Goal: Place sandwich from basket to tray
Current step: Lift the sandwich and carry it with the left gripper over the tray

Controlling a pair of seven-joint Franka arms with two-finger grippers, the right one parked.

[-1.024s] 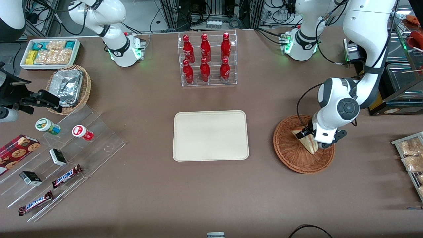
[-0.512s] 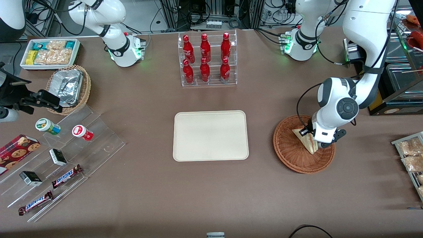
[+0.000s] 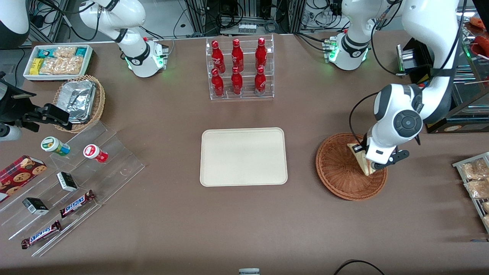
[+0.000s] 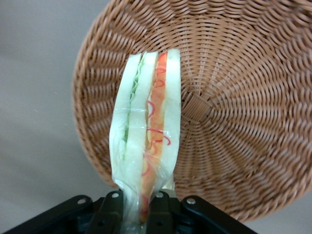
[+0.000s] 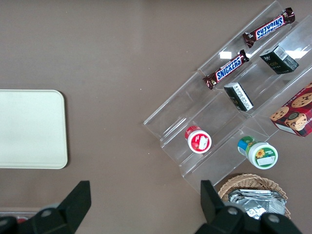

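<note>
Since the earlier frame my arm has risen and swung a little toward its own end of the counter [image 3: 160,236], taking the sandwich [image 4: 146,141] with it. The gripper [image 4: 140,209] now hangs over the basket [image 3: 340,179], its fingers [image 4: 113,208] clamped on one end of the wedge. The sandwich points down toward the weave, its free end inside the basket's rim; in the front view only a pale corner [image 3: 362,162] shows beside the wrist. It looks light and soft, wrapped in clear film that I judge slippery, so a hard squeeze would crush the bread and a loose one could let it slide. The tray [image 3: 243,156] lies bare, well apart, nearer the counter's middle.
</note>
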